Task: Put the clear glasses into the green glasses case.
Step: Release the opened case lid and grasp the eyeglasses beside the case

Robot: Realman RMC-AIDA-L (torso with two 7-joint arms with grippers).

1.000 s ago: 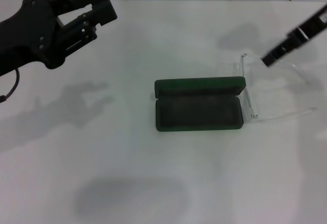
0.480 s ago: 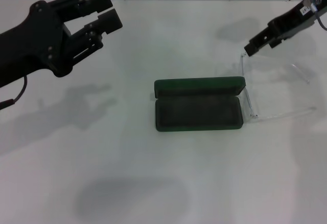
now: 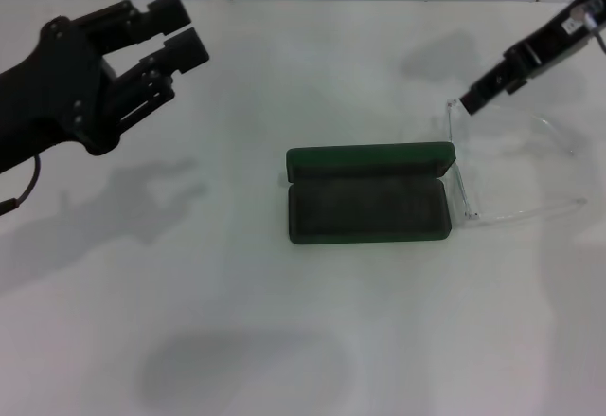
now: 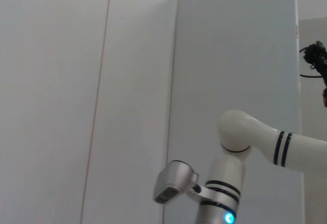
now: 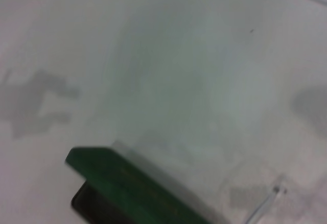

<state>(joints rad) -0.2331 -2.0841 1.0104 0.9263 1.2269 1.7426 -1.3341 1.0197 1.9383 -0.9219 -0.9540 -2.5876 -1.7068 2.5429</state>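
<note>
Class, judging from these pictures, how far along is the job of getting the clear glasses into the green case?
Done: the green glasses case lies open. In hand: the right gripper hangs by the clear glasses, which lie on the table beside the case. Left: gripping, placing them inside. The left gripper hovers far away.

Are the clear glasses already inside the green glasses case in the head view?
No. The clear glasses lie on the table beside the open green glasses case, whose dark lined tray holds nothing.

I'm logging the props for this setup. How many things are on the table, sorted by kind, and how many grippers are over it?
Glasses cases: 1, the green case, lying open
Glasses: 1, the clear glasses, beside the case
Grippers: 2, left gripper and right gripper
Total: 4
</note>
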